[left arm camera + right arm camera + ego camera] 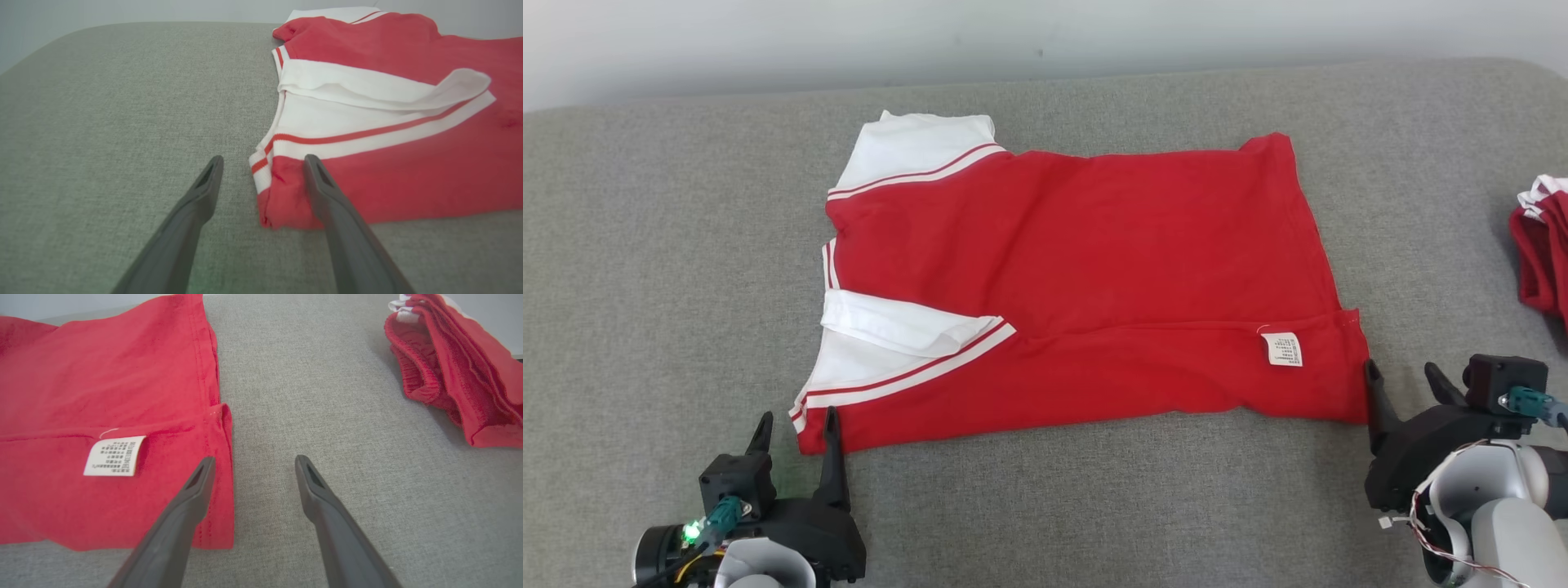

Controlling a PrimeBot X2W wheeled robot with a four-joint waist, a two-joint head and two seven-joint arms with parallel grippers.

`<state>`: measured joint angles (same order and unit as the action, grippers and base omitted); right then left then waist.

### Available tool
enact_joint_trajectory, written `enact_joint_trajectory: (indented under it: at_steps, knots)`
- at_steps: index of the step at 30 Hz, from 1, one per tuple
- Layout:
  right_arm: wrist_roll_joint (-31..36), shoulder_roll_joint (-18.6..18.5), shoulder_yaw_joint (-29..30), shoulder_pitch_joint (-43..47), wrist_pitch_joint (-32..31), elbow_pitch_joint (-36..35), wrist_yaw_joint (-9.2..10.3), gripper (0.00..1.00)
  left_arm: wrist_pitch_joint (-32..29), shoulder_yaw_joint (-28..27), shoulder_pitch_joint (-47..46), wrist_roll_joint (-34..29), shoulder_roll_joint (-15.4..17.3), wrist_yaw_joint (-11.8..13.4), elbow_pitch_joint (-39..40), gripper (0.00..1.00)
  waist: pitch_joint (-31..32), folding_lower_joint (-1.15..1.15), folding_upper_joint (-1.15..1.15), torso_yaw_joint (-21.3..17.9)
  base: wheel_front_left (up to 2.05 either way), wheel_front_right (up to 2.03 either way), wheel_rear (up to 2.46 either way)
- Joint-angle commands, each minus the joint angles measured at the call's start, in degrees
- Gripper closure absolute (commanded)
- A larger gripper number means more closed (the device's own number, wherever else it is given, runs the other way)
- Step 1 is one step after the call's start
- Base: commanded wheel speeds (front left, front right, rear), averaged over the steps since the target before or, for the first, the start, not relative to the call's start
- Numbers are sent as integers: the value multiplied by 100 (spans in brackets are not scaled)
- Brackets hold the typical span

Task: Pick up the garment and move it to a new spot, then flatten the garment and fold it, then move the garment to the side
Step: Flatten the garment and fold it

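Two grippers are moving with jaws spread wide and nothing held, one at each near corner of the garment.

The left gripper point(798, 414) is at the lower left of the head view. In its wrist view, its left finger stands over bare fabric surface and its right finger crosses the garment's near left corner. Whether that finger touches the cloth cannot be told.

The right gripper point(1403, 367) is at the lower right. Its left finger is at the hem edge of the near right corner, and its right finger is over bare surface.

The garment point(1078, 269) is a red shirt with white, red-striped sleeves. It lies flat in the middle of a grey cushioned surface point(645, 245), sleeves toward the robot's left and hem toward its right. The near strip is folded over the body, its fold edge running across the shirt, with a small white care label point(1282, 349) near the right end. One white sleeve point(907, 322) lies doubled back on the left end. The near long edge runs almost straight between the two grippers.

Open grey surface lies wide to the left, in a band along the front, and in a narrower band beyond the far edge up to a pale wall point(1013, 33). To the right, a stretch of bare surface separates the hem from a red pile point(1543, 245) of folded cloth at the picture's edge.
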<state>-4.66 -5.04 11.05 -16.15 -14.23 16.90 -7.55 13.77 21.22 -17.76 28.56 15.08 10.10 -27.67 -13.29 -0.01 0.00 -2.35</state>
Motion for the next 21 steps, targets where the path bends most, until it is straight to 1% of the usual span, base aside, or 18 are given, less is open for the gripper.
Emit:
enact_joint_trajectory:
  at_steps: [1,5,14,15,16,17,18,19,20,21]
  knots:
    - [67,28,-1,-42,-26,96,16,0,-56,5,-78,7,-14,46,-90,0,-38,1,0,-4,0,0,0]
    - [-35,67,-130,-130,-143,329,16,0,-138,43,-113,32,-75,96,-190,0,-70,1,0,7,0,0,0]
    - [-163,48,-351,-252,-403,681,16,0,-395,134,-206,160,-140,-45,-466,0,-131,1,0,75,0,0,0]
    - [-175,47,-356,-266,-411,718,16,0,-444,151,-212,173,-152,-42,-499,9,-133,1,0,82,0,0,0]
    - [-177,40,-369,-280,-445,758,16,0,-489,172,-226,177,-164,-61,-527,27,-134,1,0,89,0,0,0]
    - [-184,31,-379,-294,-470,789,16,0,-529,194,-236,198,-174,-94,-552,69,-133,1,0,95,0,0,0]
    - [-194,22,-392,-306,-478,820,16,27,-569,225,-243,205,-183,-116,-580,100,-131,1,0,101,0,0,0]
    - [-199,16,-406,-319,-499,848,16,67,-595,244,-249,213,-194,-143,-601,100,-128,1,0,105,0,0,0]
    - [-190,18,-421,-329,-523,858,16,100,-604,254,-252,214,-200,-135,-618,100,-122,1,0,110,0,0,0]
    - [-180,19,-428,-329,-532,865,16,100,-609,265,-254,216,-199,-146,-630,100,-112,1,0,113,0,0,0]
